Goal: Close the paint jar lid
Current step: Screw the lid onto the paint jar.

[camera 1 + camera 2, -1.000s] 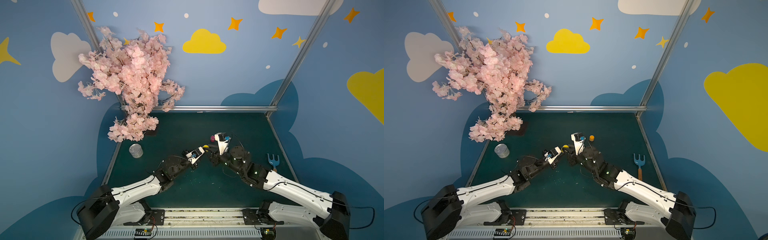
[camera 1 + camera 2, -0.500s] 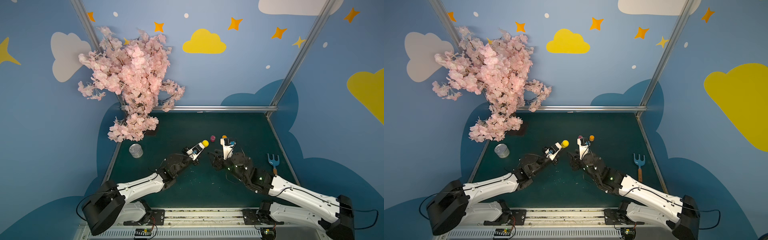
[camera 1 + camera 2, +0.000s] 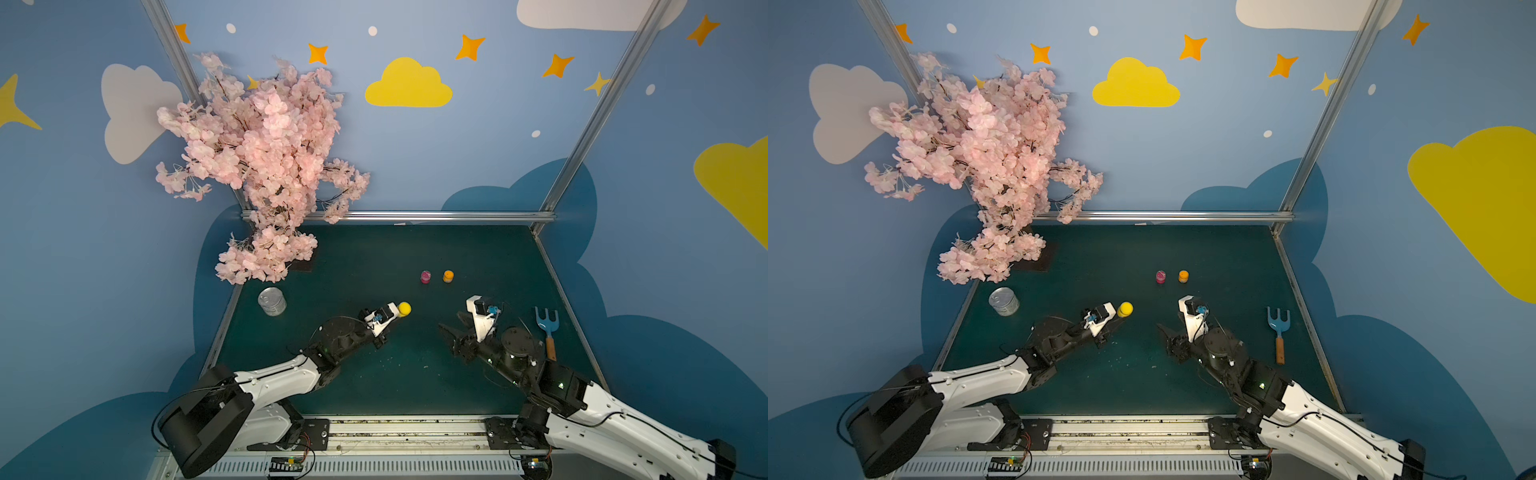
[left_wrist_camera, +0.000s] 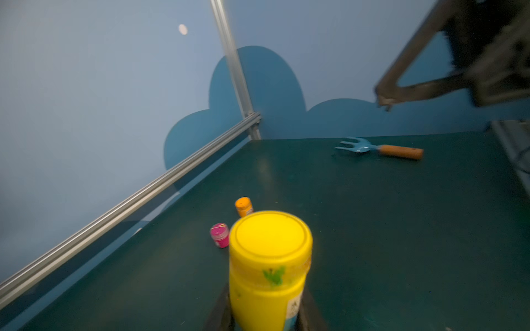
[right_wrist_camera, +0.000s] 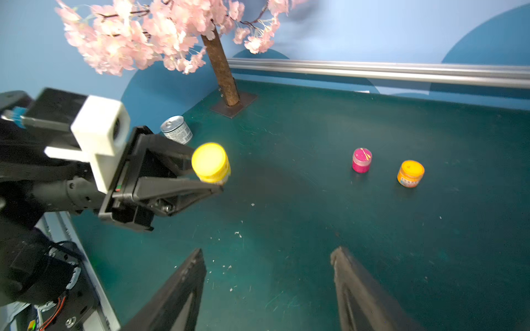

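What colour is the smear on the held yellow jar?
Green smear, clearest in the left wrist view.

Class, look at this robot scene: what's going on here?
The left gripper is shut on the yellow paint jar, whose lid sits on top. The right gripper is open, empty and apart from it. A pink jar and an orange jar stand on the green table behind, with a can and garden fork at the sides.

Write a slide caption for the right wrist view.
Left end effector holds the capped yellow paint jar; right end effector open and empty over the green table.
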